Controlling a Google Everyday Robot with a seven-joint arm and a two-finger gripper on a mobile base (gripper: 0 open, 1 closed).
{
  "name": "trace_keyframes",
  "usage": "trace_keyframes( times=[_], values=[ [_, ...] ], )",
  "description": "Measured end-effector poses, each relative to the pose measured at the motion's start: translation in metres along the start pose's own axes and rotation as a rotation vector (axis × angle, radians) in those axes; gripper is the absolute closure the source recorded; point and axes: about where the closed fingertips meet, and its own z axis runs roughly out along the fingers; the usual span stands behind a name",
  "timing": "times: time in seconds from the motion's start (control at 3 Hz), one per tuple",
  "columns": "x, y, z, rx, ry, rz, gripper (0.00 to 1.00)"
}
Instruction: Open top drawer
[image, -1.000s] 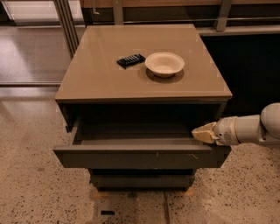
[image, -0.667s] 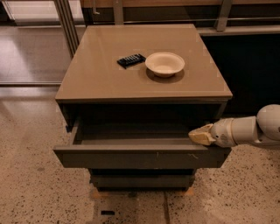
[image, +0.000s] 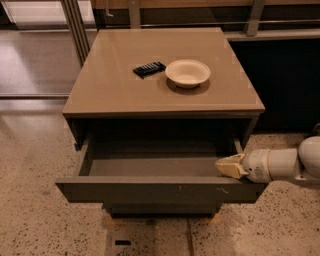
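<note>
**Step in hand.** The top drawer (image: 150, 189) stands well out of the cabinet (image: 110, 92), with its front clear of the cabinet face and its inside exposed. By this evidence the opening step is at or near its end. The gripper (image: 229, 167) sits at the drawer's right end, just behind the front panel and low against the inner corner, on an arm (image: 280, 164) that reaches in from the right. The gripper is closed.

**Next move.** In my judgement little pull remains. Any further draw should run straight toward the camera, to keep the drawer square on its runners. After that the gripper must lift up and away without catching the front panel or the right side wall.

**Condition of the drawer.** It is wide, dark grey and without a handle. The front is flat, with small pale scratches right of centre. The inside is shallow and grey, and nothing shows in the visible part. It sits level, not skewed.

**Other items.** A pale bowl (image: 188, 73) and a small black object (image: 149, 69) rest on the cabinet top, near each other but apart. A lower drawer front (image: 160, 208) shows beneath, closed.
</note>
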Motion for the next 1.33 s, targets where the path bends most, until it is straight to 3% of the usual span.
trace_keyframes(
  times=[0.33, 0.67, 1.0, 1.33],
  values=[
    [-0.002, -0.001, 0.000, 0.000, 0.000, 0.000, 1.00],
    [0.015, 0.015, -0.008, 0.011, -0.045, 0.007, 1.00],
    [0.013, 0.018, -0.011, 0.014, -0.055, 0.003, 1.00],
    [-0.011, 0.020, -0.020, 0.047, -0.117, -0.090, 1.00]
  ],
)
